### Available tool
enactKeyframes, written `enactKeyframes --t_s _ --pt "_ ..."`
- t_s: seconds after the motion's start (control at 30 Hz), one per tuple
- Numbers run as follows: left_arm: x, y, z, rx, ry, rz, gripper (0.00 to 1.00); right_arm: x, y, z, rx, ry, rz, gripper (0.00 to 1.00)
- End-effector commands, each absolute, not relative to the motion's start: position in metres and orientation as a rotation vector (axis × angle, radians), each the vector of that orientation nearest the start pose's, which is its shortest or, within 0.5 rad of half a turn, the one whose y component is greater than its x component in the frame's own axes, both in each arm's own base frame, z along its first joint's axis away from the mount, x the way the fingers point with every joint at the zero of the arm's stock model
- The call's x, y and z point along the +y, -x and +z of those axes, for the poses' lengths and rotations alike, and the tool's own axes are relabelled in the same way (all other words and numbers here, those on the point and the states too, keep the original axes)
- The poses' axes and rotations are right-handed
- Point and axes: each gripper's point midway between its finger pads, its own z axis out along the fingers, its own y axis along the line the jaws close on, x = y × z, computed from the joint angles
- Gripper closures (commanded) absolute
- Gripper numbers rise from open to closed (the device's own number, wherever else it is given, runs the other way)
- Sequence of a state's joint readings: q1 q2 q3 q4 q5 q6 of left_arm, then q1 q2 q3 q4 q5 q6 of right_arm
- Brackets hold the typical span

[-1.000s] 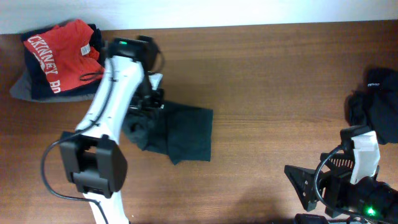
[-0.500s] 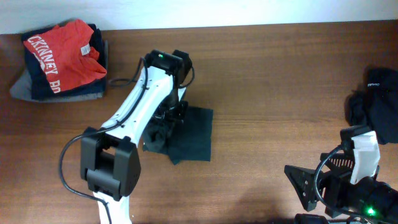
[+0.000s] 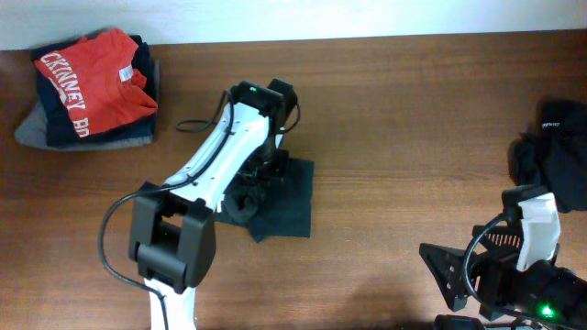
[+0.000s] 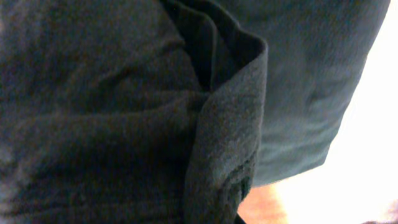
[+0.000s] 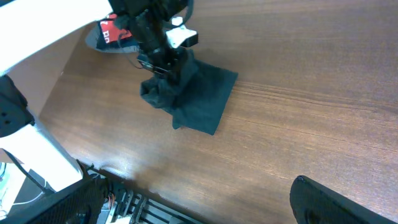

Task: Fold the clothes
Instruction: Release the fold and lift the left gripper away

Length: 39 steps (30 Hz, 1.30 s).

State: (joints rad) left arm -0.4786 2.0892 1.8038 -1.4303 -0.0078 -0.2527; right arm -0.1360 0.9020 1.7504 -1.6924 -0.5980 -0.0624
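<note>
Overhead view: left end effector [image 3: 258, 180] on bunched dark shirt [image 3: 290, 207], grip not discernible; right end effector [image 3: 431, 286] spread apart.

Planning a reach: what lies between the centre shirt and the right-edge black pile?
Bare table only, between shirt and pile, in the overhead view.

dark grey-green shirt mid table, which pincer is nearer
Left. The left pincer is on the bunched left side of the dark grey-green cloth shirt; the right pincer hangs far off by the near right corner of the brown wooden table.
</note>
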Motion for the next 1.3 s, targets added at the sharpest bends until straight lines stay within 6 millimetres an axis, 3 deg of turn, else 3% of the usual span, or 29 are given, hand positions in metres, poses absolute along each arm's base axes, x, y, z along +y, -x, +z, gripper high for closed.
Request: enactKeyframes --t_s 0.0,0.27,0.4,0.5,0.87,1.2,1.27 --pt "-0.176 -0.324 0.070 3.287 -0.322 0.113 0.99 0.080 -0.127 0.384 2.305 0.188 0.610 0.01" --pt "-0.188 -0.325 0.063 3.274 -0.318 0.105 0.98 0.080 -0.127 0.384 2.305 0.188 0.610 0.01" --pt "-0.192 -0.323 0.063 3.278 -0.326 0.088 0.92 0.080 -0.127 0.384 2.305 0.188 0.610 0.01" --pt "-0.195 -0.322 0.063 3.281 -0.327 0.061 0.80 0.080 -0.127 0.384 2.305 0.188 0.610 0.01" --pt "-0.215 -0.318 0.062 3.263 -0.381 -0.002 0.70 0.080 -0.127 0.384 2.305 0.188 0.610 0.01" --pt "-0.242 -0.304 0.066 3.211 -0.531 0.041 0.49 0.080 -0.127 0.384 2.305 0.188 0.610 0.01" --pt "-0.246 -0.302 0.070 3.199 -0.556 0.048 0.49 0.080 -0.127 0.384 2.305 0.188 0.610 0.01"
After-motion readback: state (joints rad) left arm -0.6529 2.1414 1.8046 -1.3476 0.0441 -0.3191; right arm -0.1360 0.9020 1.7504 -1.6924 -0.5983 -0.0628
